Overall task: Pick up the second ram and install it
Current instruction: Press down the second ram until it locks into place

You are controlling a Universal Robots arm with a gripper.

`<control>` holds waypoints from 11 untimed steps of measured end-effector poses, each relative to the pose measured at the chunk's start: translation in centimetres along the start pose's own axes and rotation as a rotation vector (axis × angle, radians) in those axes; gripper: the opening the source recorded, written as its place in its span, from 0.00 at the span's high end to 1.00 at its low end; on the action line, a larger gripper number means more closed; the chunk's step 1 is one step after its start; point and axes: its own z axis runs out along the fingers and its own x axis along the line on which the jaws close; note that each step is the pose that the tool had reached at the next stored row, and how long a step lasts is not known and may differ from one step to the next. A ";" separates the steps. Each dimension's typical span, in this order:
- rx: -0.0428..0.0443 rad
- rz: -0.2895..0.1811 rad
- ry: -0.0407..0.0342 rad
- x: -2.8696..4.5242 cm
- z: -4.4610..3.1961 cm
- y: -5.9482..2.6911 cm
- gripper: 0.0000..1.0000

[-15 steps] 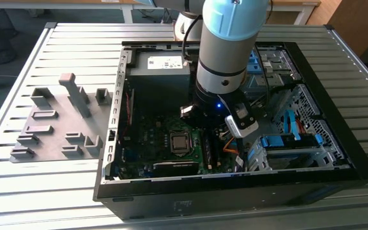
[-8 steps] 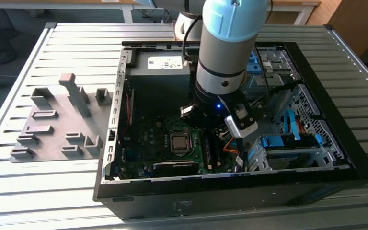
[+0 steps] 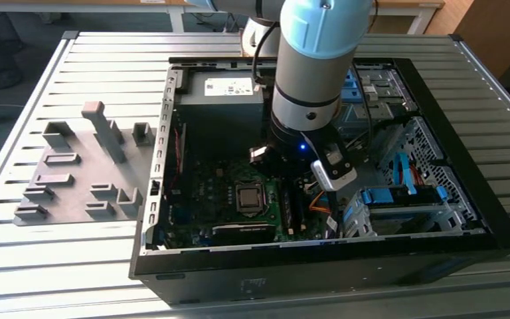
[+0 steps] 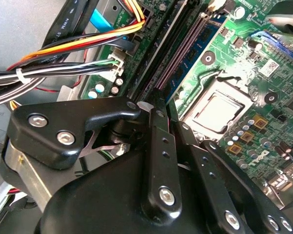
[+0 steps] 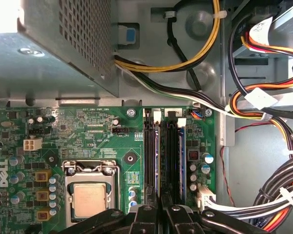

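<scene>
On the exterior view's left, a grey plastic fixture (image 3: 82,176) with upright blocks lies on the slatted metal worktop (image 3: 24,252), well apart from the work. Further right stands an open desktop computer case (image 3: 326,279), its power supply (image 3: 220,100) at the back and the processor in its socket (image 3: 250,197) on the motherboard (image 3: 193,206). The robot arm (image 3: 313,80) reaches down into the case just beside the socket, over the memory slots.

In the first wrist view the claw (image 5: 158,214) sits directly in line with those slots. In the second wrist view the second ram (image 4: 193,53), a thin blue-green board with dark chips, stands on edge in the slot bank (image 4: 154,48) right at the claw's tip. Whether the claw is clamped on the board or has let it go cannot be told.

The board looks light and stiff but easily cracked or bent. It is probably best held by its long top edge or short ends, with pressure kept straight down.

Room is tight: neighbouring slots flank it closely, and the socket is near on one side. On the exterior view's right, bundled cables (image 5: 263,102) and the drive cage (image 3: 397,206) crowd the other side, and the only free path looks to be straight up.
</scene>
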 end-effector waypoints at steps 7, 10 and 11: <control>-0.0032 0.000 0.0002 0.01 0.15 0.06 0.86; -0.0034 0.000 0.0001 0.01 0.16 0.07 0.86; -0.0034 0.000 0.0001 0.01 0.17 0.07 0.86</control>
